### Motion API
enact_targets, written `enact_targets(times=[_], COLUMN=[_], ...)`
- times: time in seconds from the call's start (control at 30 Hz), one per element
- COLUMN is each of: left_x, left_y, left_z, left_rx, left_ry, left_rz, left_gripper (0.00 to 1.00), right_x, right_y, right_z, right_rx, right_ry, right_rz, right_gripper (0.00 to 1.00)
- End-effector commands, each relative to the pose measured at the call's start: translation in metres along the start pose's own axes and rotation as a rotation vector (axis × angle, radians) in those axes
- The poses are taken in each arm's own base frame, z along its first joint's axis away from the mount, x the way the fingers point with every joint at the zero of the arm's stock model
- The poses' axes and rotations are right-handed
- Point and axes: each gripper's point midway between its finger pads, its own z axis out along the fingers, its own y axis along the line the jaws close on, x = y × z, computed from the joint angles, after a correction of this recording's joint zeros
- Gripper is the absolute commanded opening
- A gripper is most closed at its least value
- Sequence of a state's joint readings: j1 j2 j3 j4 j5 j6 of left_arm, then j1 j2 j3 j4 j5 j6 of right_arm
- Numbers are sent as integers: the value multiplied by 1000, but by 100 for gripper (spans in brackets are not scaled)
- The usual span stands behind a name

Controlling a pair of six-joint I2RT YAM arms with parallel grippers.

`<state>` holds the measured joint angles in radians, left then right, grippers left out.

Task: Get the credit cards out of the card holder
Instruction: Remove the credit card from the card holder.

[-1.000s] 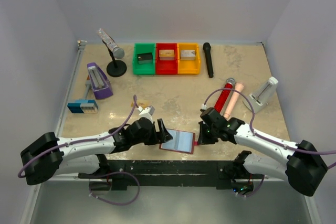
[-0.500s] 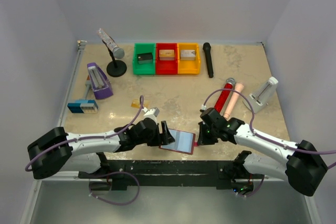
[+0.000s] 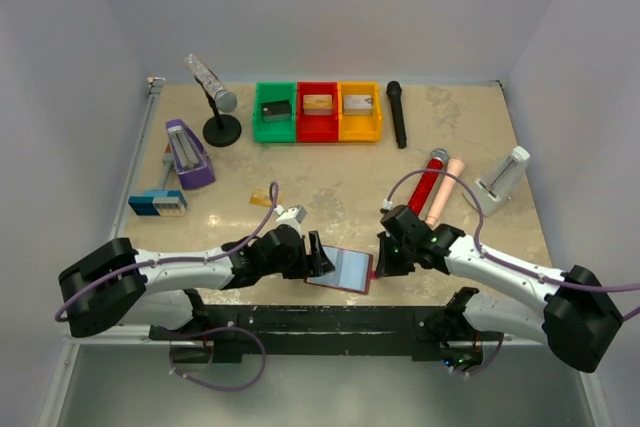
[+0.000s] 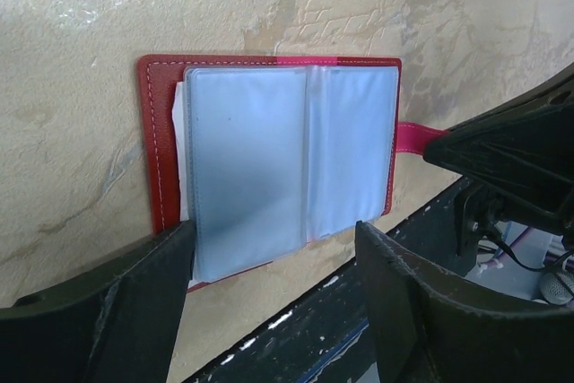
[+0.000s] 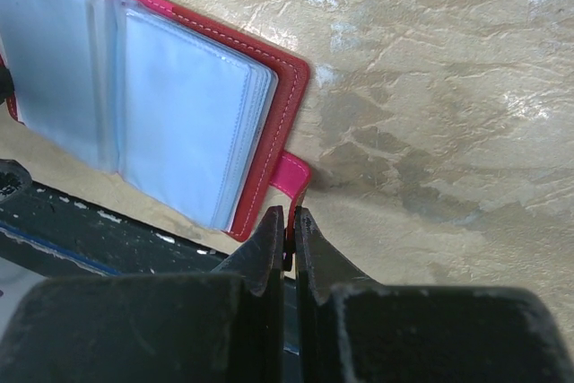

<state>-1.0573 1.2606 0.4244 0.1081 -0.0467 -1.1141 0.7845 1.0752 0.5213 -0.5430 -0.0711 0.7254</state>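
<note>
At the near edge of the worktop (image 3: 330, 172), about midway along it, we have the card holder (image 3: 340, 269) lying open and flat, its light blue clear pockets facing up. Our left gripper (image 3: 318, 259) hangs over its left half with the jaws released, one finger at each side of the pocket leaves. Our right gripper (image 3: 384, 265) sits at the holder's right side, jaws clenched on the red tab strap (image 5: 289, 175) that sticks out past the cover. In the left wrist view the tab strap runs from the cover to the right gripper.

Farther in, toward the left edge, a small gold-tan card (image 3: 264, 196) lies flat on the worktop, well apart from the holder. Toward the right edge a red microphone (image 3: 428, 185) and a pink one (image 3: 446, 190) lie side by side, near a white stand (image 3: 503, 179). Along the far edge stand a green bin (image 3: 275, 136), a red bin (image 3: 318, 136) and a yellow bin (image 3: 360, 136), touching in a row, each with a block inside, and a black microphone (image 3: 397, 114) just beside them.
</note>
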Motion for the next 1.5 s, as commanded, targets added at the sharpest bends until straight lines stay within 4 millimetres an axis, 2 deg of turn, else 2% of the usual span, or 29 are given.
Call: enact_targets(times=[0.0,0.3,0.63,0.93,1.17,1.47], left_x=[-3,-3,-5,-7,-6,-15], left_y=[-22,-51,-74,-83,-70,-32], left_z=[1,0,-5,-7,-8,-20], left_rx=[68,188,273,289,241,96], left_ry=[4,23,16,14,7,-71], left_rz=[24,56,87,102,87,38], left_gripper=[76,74,74,73,74,75], right_x=[-5,-6,-5,-4,-4,-5], right_y=[8,10,11,10,8,4], right_z=[2,4,4,3,2,-1], right_rx=[-33,-44,-46,-42,-34,-12], right_ry=[-14,-5,-3,-4,-7,-14], right_rz=[-7,-7,-7,-8,-6,-5], right_gripper=[0,0,0,0,0,0])
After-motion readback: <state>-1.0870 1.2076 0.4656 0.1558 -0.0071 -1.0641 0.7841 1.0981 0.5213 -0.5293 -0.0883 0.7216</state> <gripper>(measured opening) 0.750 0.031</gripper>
